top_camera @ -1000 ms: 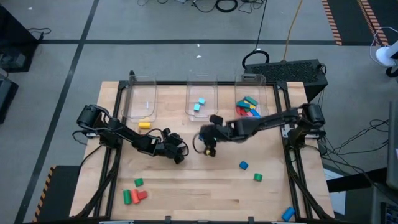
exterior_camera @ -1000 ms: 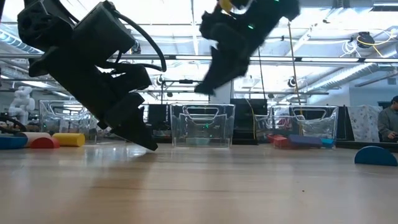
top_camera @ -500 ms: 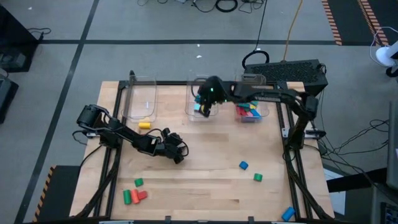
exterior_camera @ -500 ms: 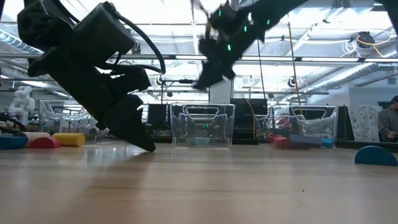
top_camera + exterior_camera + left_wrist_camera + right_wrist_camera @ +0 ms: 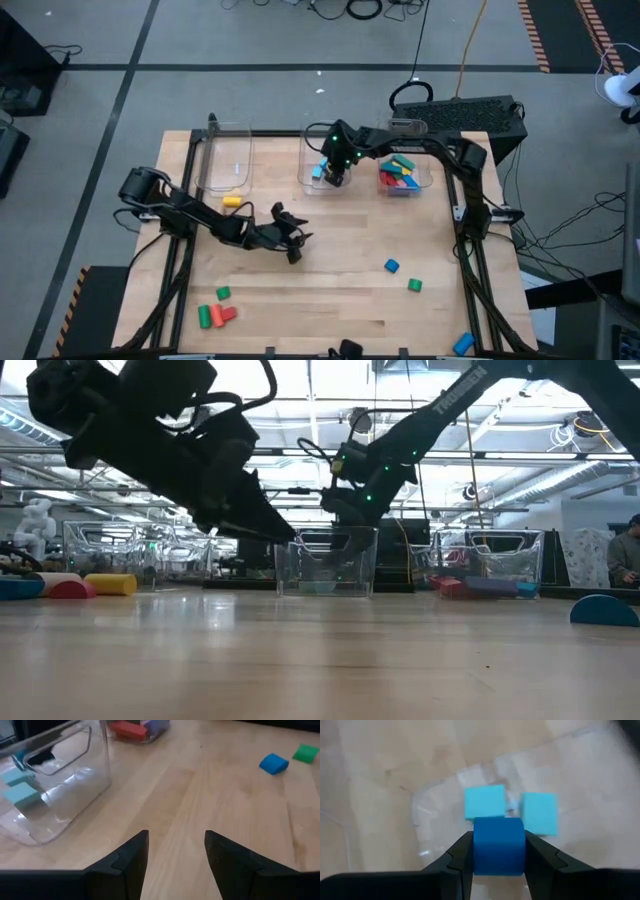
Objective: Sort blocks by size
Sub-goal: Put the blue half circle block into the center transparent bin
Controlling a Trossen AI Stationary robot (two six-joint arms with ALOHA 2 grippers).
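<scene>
Since the earlier frame our right gripper (image 5: 499, 851) had swung over the middle bin (image 5: 312, 180), fingers clamping a blue block (image 5: 499, 845), two light-blue cubes (image 5: 485, 802) just beyond them, our left gripper (image 5: 176, 855) parted, empty, low over the table (image 5: 220, 800).

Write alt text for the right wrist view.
The right pincer grips a blue block between its dark fingers, held above a clear bin. Two light blue cubes lie side by side on the bin's floor below.
</scene>
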